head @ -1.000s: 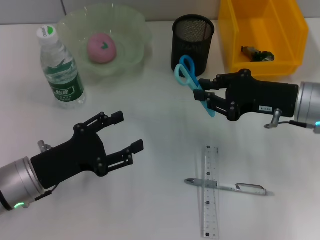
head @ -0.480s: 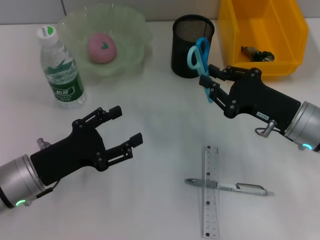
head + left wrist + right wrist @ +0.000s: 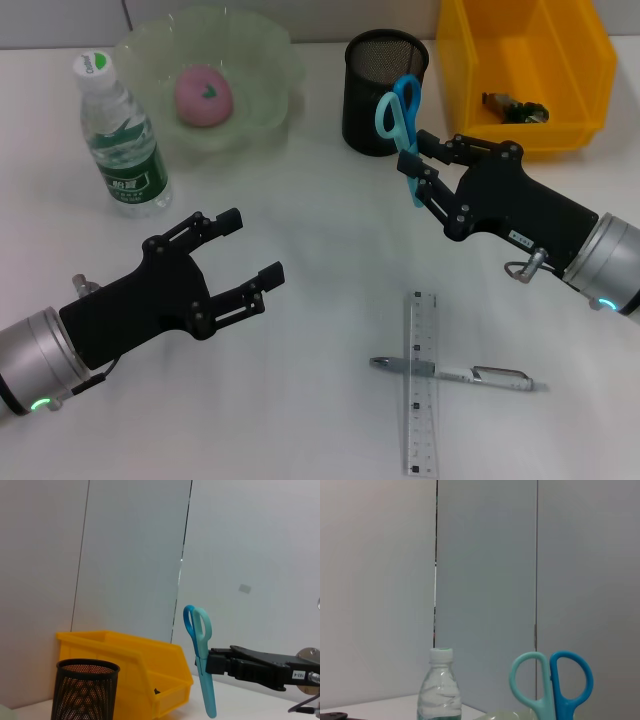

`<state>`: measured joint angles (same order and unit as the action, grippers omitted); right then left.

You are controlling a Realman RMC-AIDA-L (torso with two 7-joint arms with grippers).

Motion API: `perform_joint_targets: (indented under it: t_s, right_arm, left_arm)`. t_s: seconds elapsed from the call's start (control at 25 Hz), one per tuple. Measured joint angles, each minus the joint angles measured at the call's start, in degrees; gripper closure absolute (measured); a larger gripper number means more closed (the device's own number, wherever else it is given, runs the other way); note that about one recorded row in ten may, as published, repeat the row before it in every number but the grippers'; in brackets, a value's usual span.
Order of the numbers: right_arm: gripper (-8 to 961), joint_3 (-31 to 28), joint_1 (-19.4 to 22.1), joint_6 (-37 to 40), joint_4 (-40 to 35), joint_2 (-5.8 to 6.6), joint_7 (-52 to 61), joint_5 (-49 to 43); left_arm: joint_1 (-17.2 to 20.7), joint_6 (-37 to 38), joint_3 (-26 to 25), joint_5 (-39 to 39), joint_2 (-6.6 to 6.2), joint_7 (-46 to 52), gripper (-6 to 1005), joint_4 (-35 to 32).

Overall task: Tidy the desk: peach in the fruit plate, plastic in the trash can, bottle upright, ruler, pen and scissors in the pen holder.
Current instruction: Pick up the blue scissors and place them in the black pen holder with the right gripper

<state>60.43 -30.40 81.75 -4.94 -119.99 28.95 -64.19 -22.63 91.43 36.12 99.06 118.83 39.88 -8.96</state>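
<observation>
The right gripper (image 3: 416, 170) had its fingers closed on the blades of the blue scissors (image 3: 400, 120), which stood upright with the handles on top, raised beside the black mesh pen holder (image 3: 384, 80) and not inside it. The left gripper (image 3: 248, 250) hovered over the desk (image 3: 320, 260) with fingers wide open, holding nothing. The ruler (image 3: 420, 385) and pen (image 3: 455, 373) lay crossed on the desk.

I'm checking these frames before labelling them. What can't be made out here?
- Scissors blade tips: head view, hidden inside the right hand.
- Item in the yellow bin: head view, too small to identify.
- Pen holder interior: head view, dark mesh hides it.
- Bottle base: right wrist view, cut off by the frame edge.
</observation>
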Motion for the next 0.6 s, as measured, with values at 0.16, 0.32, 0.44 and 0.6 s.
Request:
perform_joint_targets:
  t_s: [0.16, 0.32, 0.44, 0.6]
  right_arm:
    - [737, 0.03, -0.16, 0.24, 0.19, 0.02, -0.07, 0.04]
    - [737, -0.13, -1.42, 1.24, 0.26, 0.03, 0.22, 0.40]
    - [737, -0.15, -2.11, 1.26, 0.36, 0.03, 0.11, 1.22]
    - [737, -0.67, -3.51, 0.99, 0.27, 0.03, -0.17, 2.32]
  left_arm:
    - [-0.03, 0.02, 0.00, -0.02, 0.00, 0.01, 169, 0.05]
    - [-0.06, 0.00, 0.00, -0.02, 0.00, 0.02, 169, 0.23]
    - [-0.05, 0.01, 0.00, -0.05, 0.00, 0.02, 168, 0.42]
    - [-0.11, 0.03, 0.00, -0.51, -0.01, 0.02, 168, 0.63]
